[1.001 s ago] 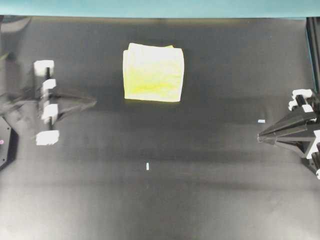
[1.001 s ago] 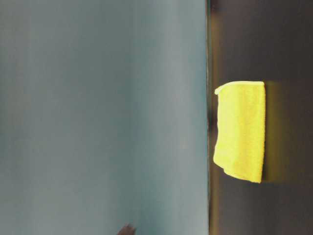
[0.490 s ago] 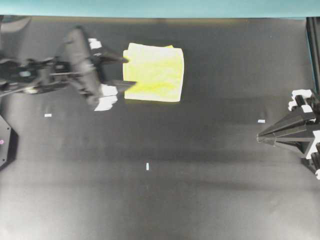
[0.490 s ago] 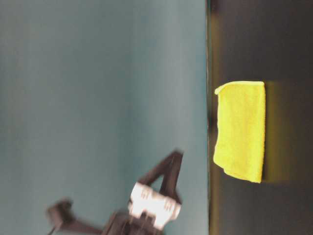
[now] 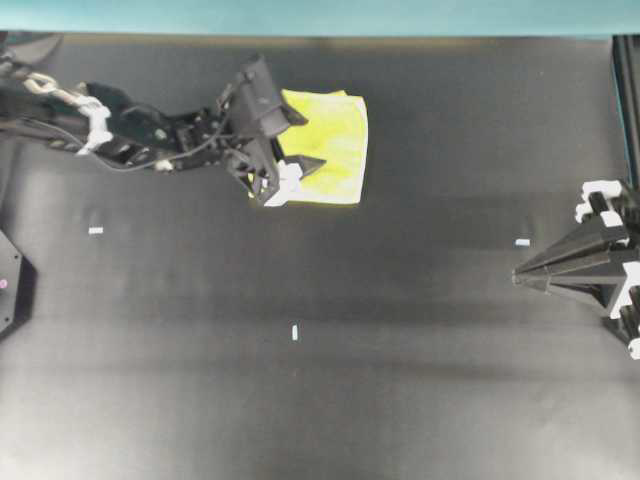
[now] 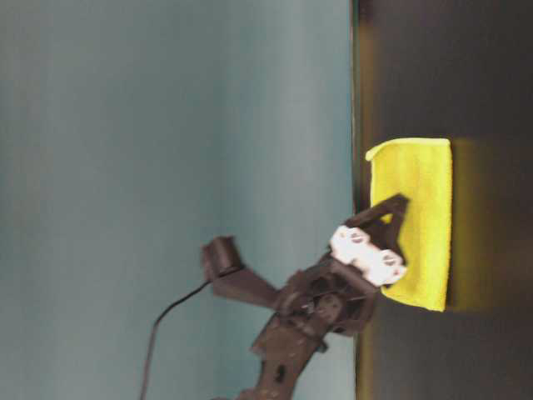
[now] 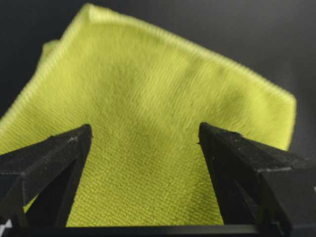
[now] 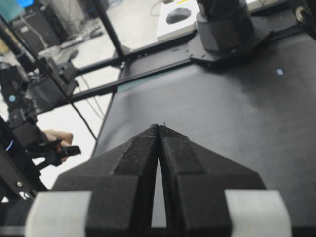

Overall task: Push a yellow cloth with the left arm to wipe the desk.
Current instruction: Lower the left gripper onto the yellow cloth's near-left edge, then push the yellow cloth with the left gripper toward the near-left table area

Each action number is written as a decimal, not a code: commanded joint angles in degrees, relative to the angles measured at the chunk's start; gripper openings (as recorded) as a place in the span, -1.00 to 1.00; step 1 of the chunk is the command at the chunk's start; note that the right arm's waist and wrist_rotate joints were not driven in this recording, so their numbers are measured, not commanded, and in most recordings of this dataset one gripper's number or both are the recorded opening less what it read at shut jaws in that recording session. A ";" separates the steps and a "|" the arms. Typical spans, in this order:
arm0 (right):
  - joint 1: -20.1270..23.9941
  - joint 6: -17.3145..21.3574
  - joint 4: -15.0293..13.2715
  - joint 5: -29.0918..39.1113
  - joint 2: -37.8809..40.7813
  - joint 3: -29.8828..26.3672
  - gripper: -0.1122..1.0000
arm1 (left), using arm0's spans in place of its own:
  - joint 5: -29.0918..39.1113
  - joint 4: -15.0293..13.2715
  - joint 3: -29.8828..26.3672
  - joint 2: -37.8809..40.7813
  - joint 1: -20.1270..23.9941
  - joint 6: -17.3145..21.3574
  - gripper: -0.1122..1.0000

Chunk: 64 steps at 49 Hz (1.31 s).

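Note:
The yellow cloth (image 5: 335, 150) lies folded flat on the black desk (image 5: 300, 400), near its far edge. It also shows in the table-level view (image 6: 425, 179). My left arm reaches in from the left, and the left gripper (image 5: 313, 139) is open over the cloth's left part, one finger on each side of its middle. The left wrist view shows the open left gripper (image 7: 144, 127) with the cloth (image 7: 163, 84) filling the gap between the fingers; I cannot tell whether they press on it. My right gripper (image 5: 517, 273) rests shut and empty at the right edge, as the right wrist view (image 8: 159, 126) shows.
Small pale tape marks lie on the desk at the left (image 5: 95, 230), the middle (image 5: 295, 333) and the right (image 5: 521, 242). A teal edge (image 5: 320, 15) runs along the far side, just behind the cloth.
My left arm has swung from the desk's left side to the cloth, and its open fingers now lie over the cloth's left part. The cloth and the right arm have not moved.

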 commanded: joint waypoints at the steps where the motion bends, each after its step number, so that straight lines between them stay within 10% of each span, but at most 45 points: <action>1: 0.00 0.00 0.09 -0.26 0.44 -0.18 -0.80 | -0.26 0.18 -0.88 0.53 -0.18 0.18 0.72; 30: 0.00 0.09 0.09 -0.35 0.44 0.26 -0.80 | -3.60 0.18 11.16 -4.66 -2.55 -1.32 0.72; 64: 0.00 0.09 0.97 -0.26 0.53 0.70 -0.80 | -8.26 0.26 27.69 -15.29 -22.24 -7.03 0.72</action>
